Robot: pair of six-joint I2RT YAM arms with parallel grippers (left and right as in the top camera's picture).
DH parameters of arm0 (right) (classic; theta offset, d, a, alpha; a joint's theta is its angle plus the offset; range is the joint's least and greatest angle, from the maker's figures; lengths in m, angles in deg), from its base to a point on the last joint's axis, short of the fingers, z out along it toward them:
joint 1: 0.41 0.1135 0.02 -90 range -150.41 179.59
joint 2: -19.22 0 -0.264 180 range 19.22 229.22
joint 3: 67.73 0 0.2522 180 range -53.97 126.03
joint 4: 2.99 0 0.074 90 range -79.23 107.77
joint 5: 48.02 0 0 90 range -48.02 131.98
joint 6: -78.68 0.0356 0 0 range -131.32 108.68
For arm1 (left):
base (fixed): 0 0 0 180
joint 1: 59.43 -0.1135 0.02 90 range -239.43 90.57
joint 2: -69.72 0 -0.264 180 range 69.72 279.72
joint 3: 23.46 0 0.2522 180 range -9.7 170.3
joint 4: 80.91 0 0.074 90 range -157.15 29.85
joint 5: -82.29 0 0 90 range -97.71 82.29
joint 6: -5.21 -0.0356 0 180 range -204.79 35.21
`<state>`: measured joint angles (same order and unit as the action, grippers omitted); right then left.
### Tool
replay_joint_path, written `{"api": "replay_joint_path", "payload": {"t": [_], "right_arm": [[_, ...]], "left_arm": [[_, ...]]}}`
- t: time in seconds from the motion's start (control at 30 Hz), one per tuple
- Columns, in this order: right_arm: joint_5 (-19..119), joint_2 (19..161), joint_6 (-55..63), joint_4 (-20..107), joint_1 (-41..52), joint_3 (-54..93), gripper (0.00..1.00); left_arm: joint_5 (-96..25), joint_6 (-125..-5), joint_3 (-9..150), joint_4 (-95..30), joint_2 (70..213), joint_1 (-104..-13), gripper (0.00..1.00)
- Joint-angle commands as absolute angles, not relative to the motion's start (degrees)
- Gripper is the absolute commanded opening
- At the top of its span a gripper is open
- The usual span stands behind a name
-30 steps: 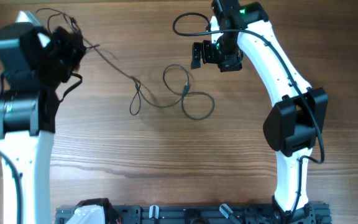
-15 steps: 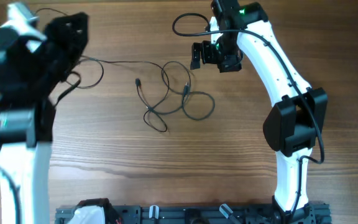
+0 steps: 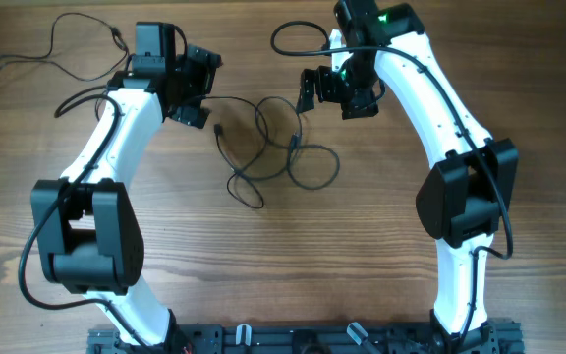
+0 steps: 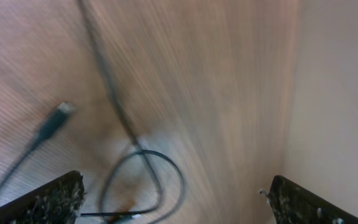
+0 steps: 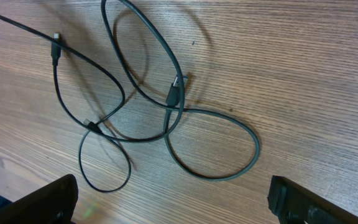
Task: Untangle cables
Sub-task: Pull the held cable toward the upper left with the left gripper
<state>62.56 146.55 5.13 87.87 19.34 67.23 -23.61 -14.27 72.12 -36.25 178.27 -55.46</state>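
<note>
The cables lie as thin black loops in the table's middle, crossing at a small plug (image 3: 292,144). One strand runs left toward my left gripper (image 3: 204,88). That gripper hangs open just left of the bunch. Its wrist view is blurred, with a loop (image 4: 143,154) and a plug end (image 4: 56,119) on the wood beyond its wide-apart jaws (image 4: 176,202). My right gripper (image 3: 312,88) stands open above the bunch's upper right, holding nothing. In the right wrist view the loops and plug (image 5: 174,93) lie on the table ahead of the open jaws (image 5: 173,205).
A separate thin black wire (image 3: 67,17) trails across the far left corner. A black loop (image 3: 298,34) sits by the right arm's wrist. The table's far edge shows as a pale band (image 4: 340,93) in the left wrist view. An equipment rail (image 3: 303,339) runs along the front edge.
My left gripper has gone from shut to open and swung from the far left toward the middle. The strand it had stretched leftward now lies slack among the loops. The right arm has not moved.
</note>
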Motion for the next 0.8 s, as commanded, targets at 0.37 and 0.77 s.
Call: {"api": "replay_joint_path", "payload": {"t": [0.37, 0.77], "right_arm": [[63.4, 147.4, 5.2, 87.6, 20.3, 67.4, 1.00], [63.4, 147.4, 5.2, 87.8, 21.4, 67.4, 1.00]], "left_arm": [[-16.0, -12.5, 71.9, -42.6, 185.8, -55.1, 0.62], [-15.4, -12.5, 71.9, -42.5, 188.7, -55.1, 0.43]]}}
